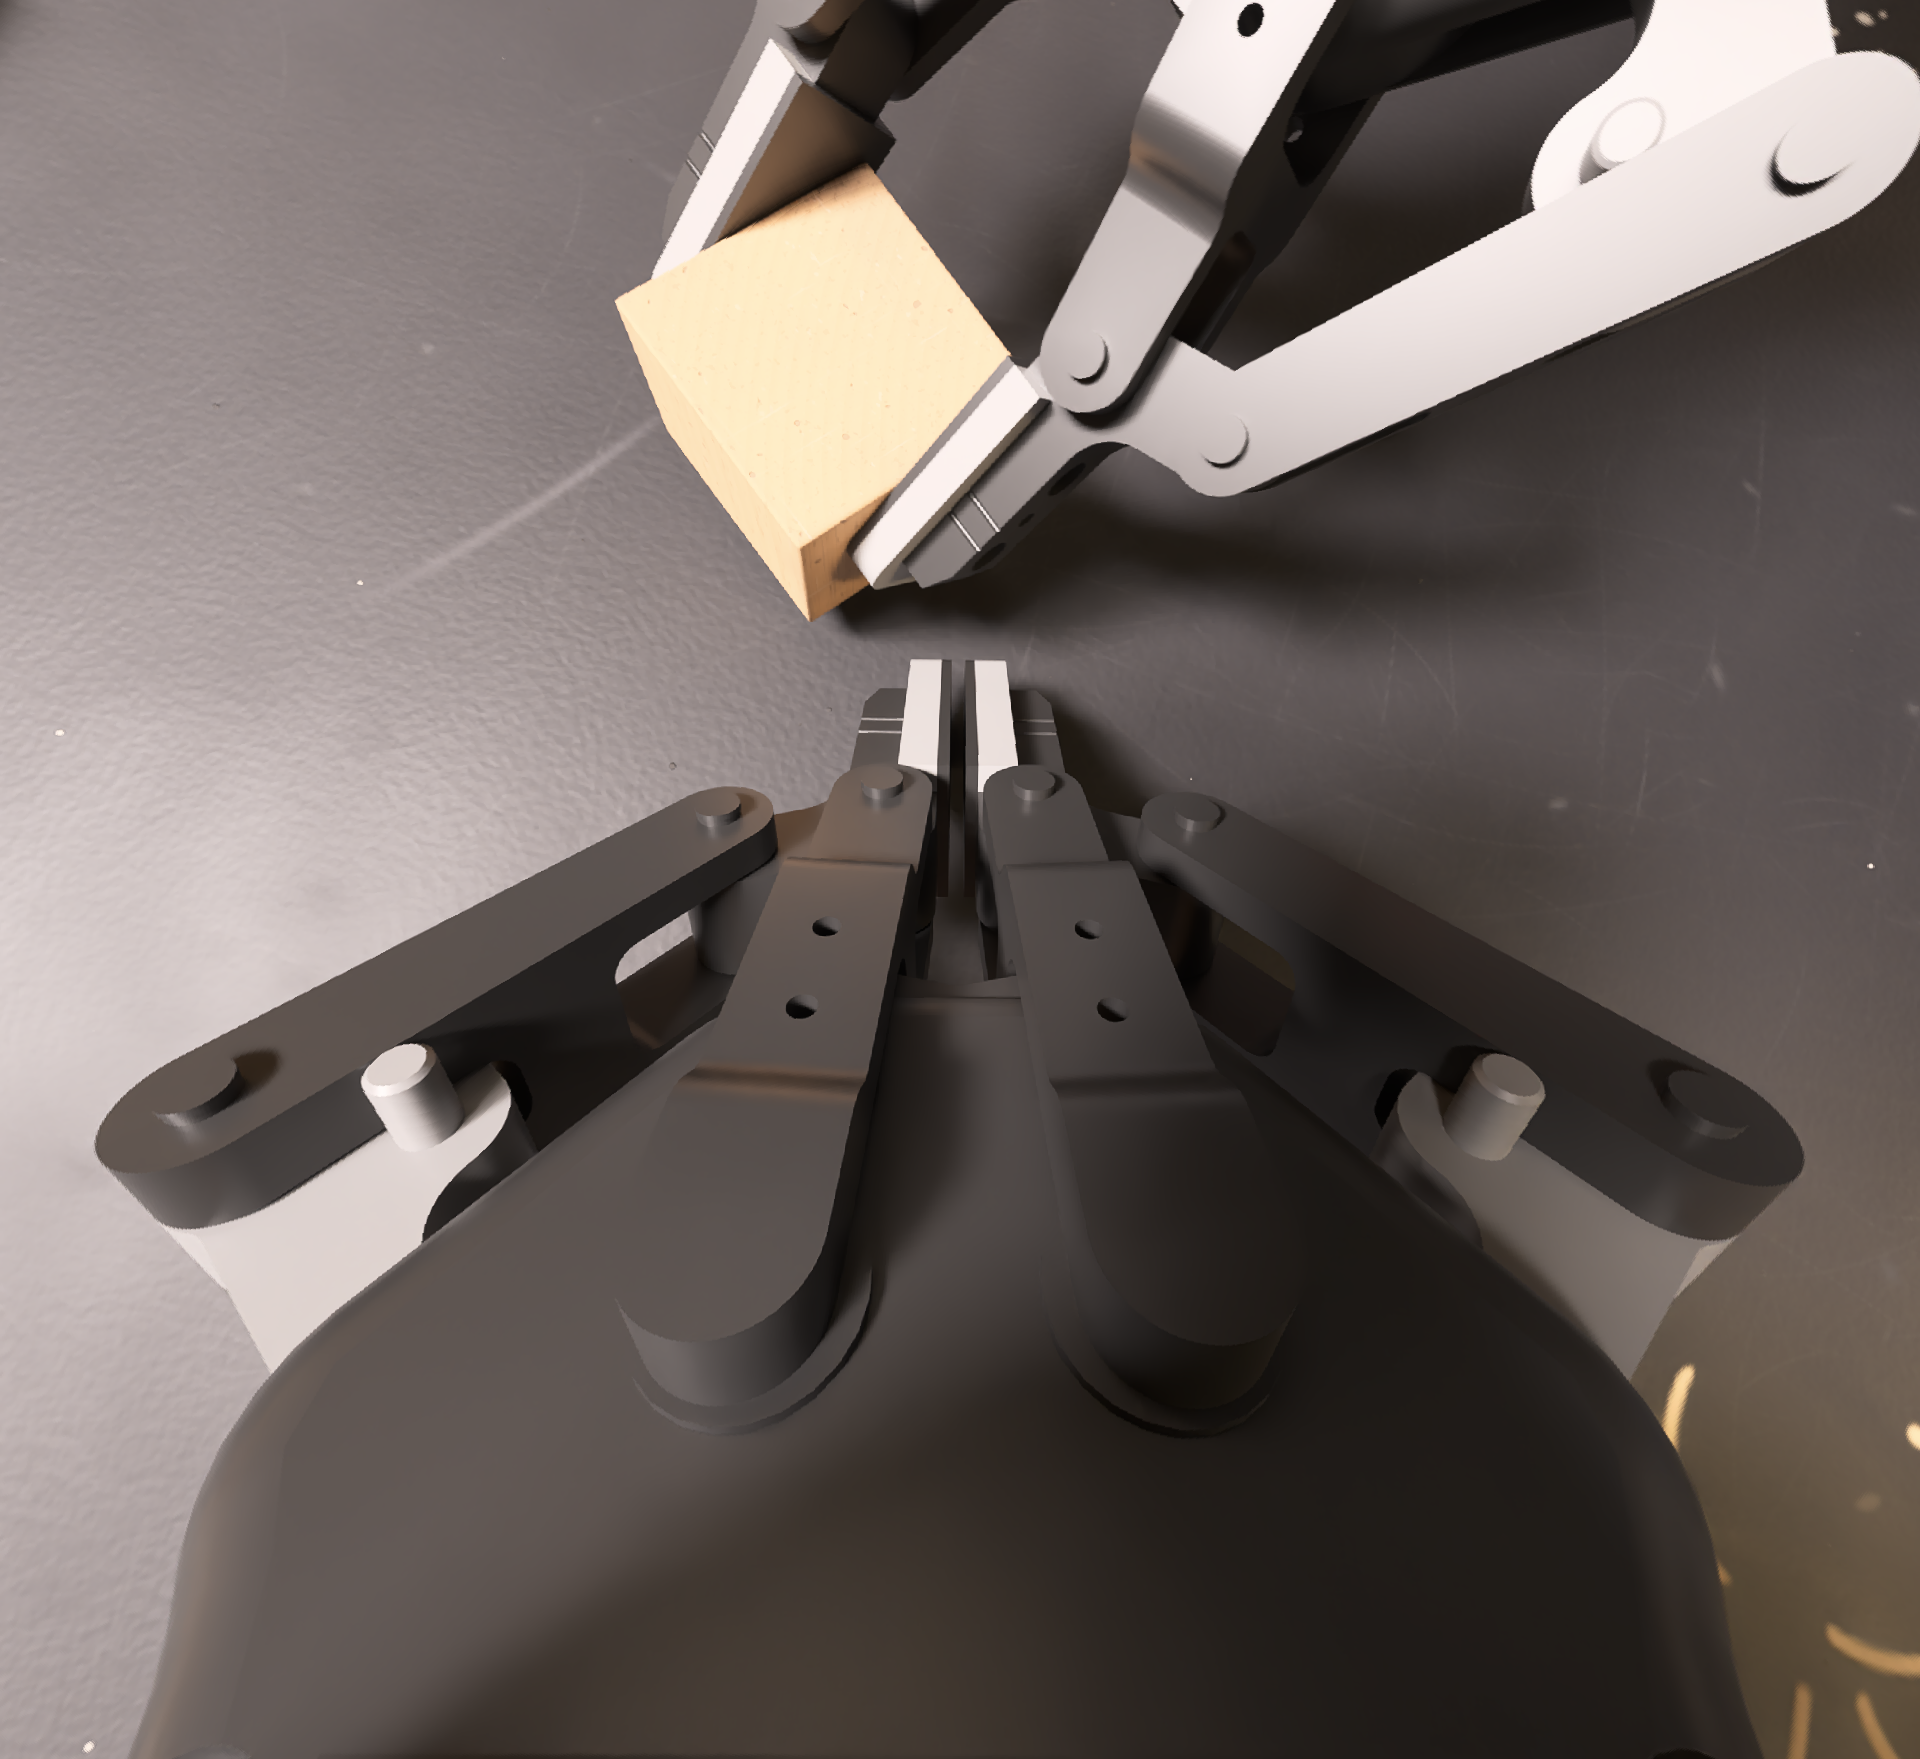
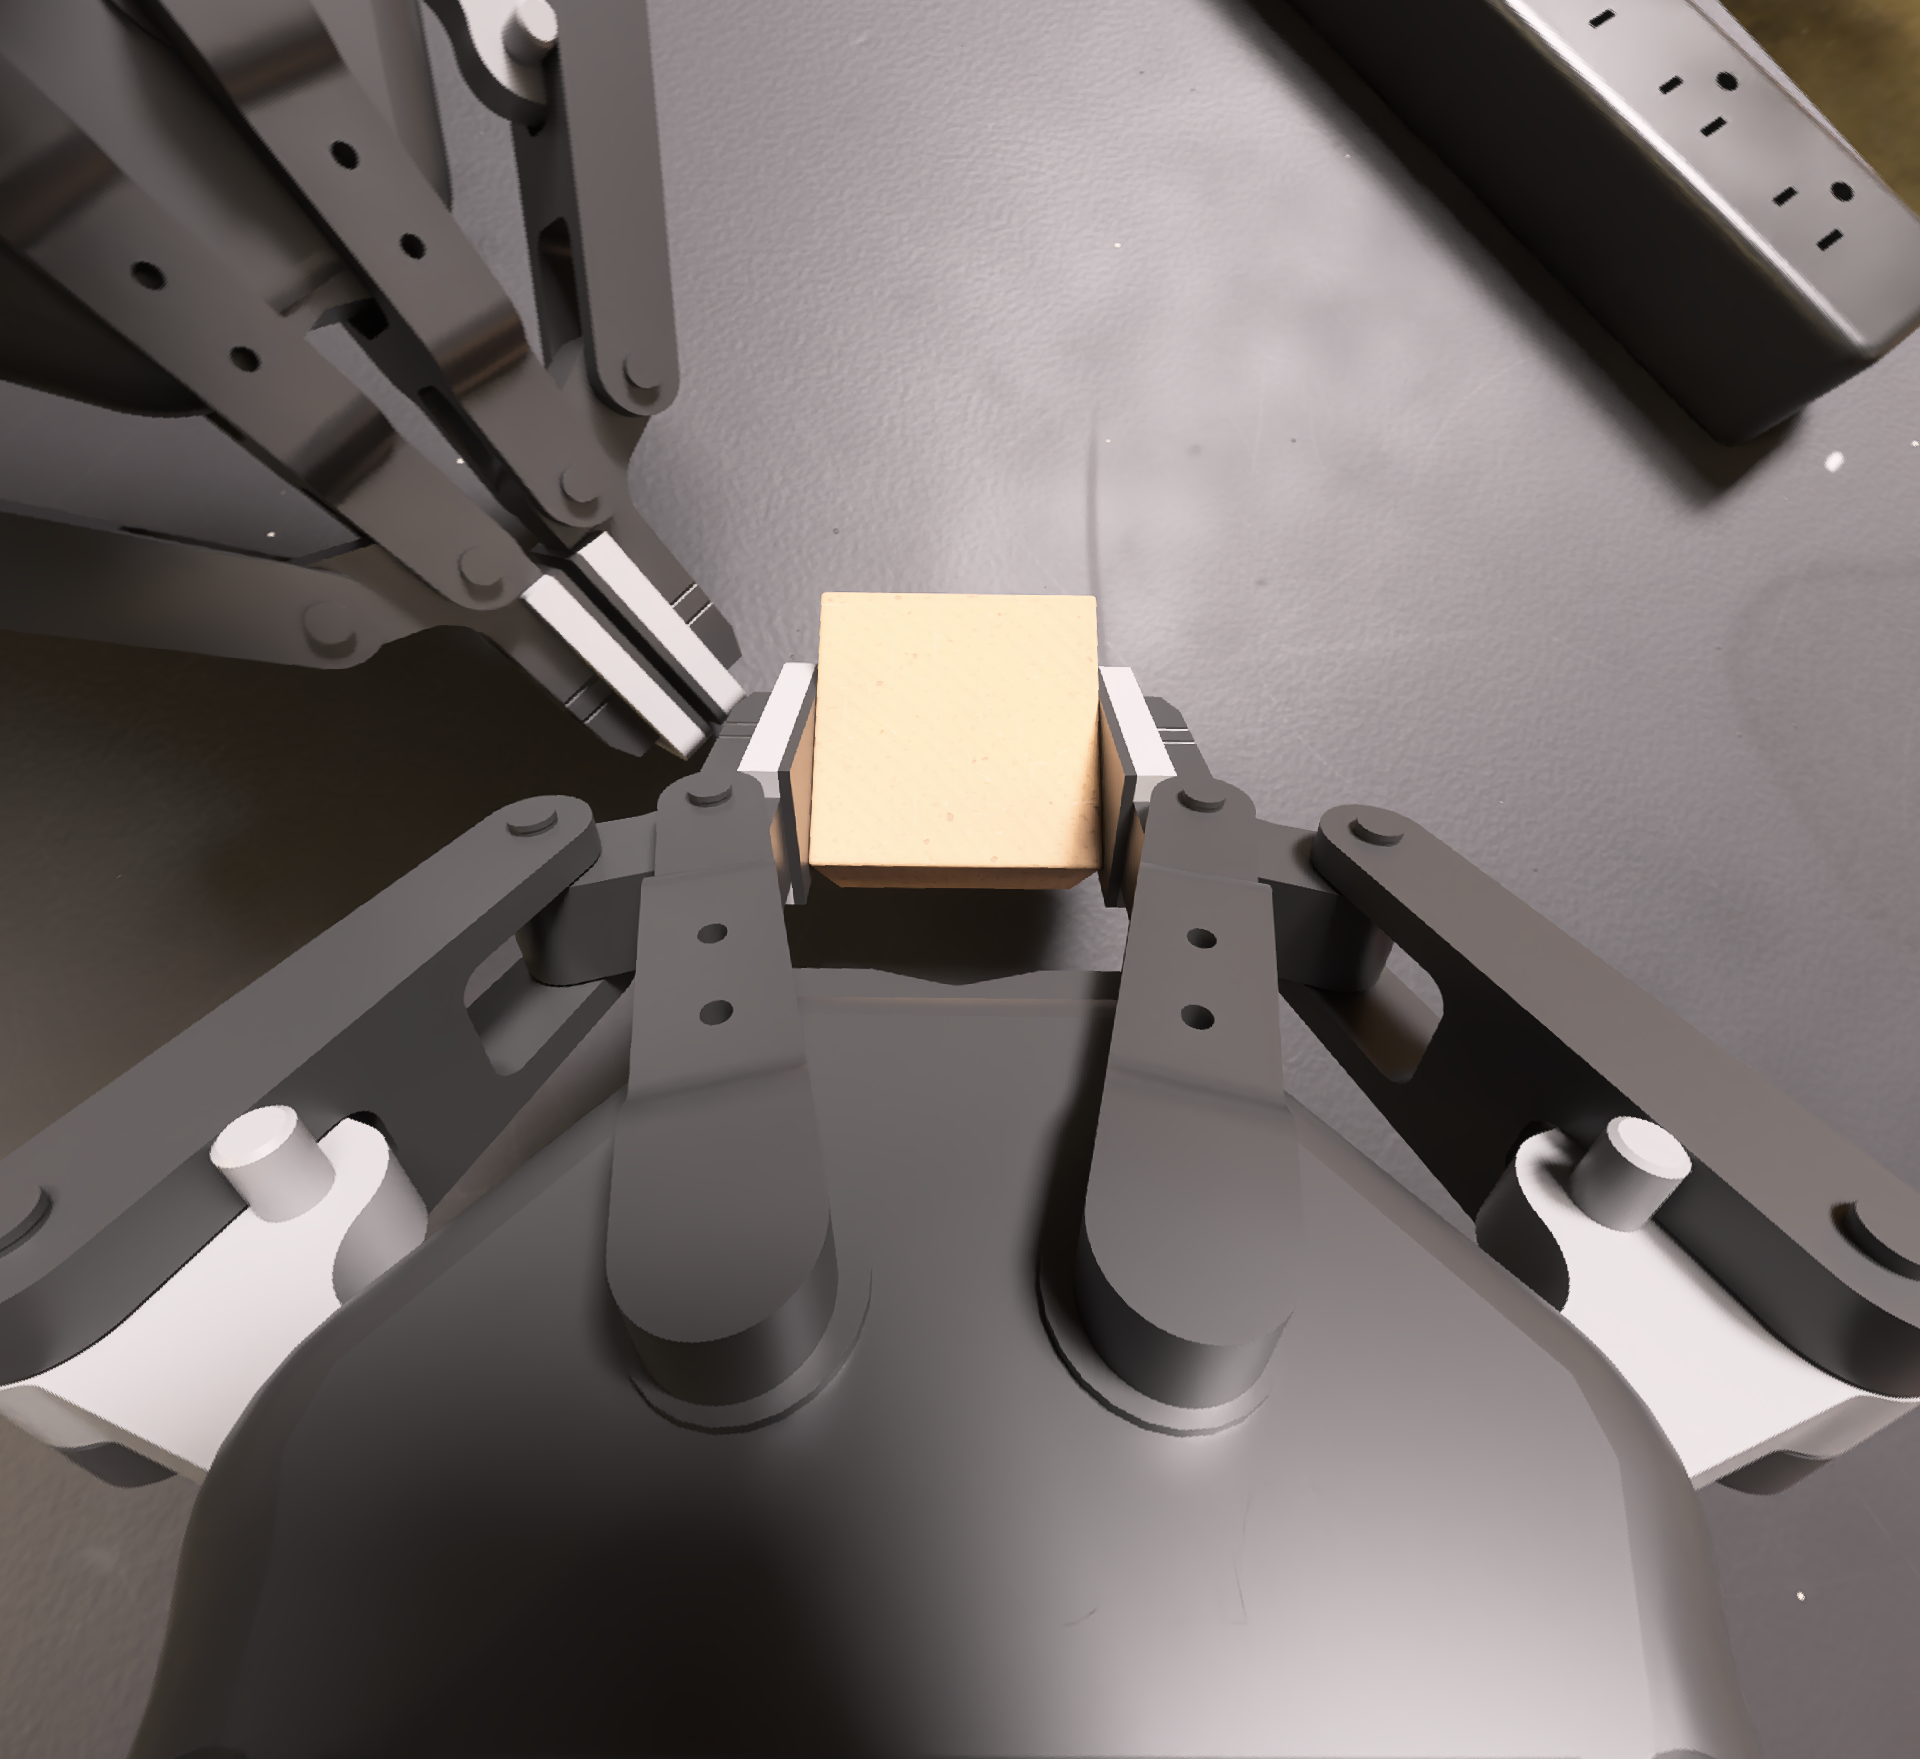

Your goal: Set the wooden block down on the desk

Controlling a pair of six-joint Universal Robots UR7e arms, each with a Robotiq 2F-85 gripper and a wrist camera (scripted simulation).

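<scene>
Wood block (image 2: 954, 741) sits clamped in my right end effector (image 2: 954, 753), above the counter (image 2: 1351, 670), not yet set down. Left end effector (image 1: 958, 714) is pinched closed, empty, just beside it; lowering and release remain.

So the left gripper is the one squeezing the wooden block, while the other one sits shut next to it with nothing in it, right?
Not quite: the right gripper squeezes the wooden block, one pad on each side, as the right wrist view shows. The left gripper is the one shut next to it with nothing in it.
</scene>
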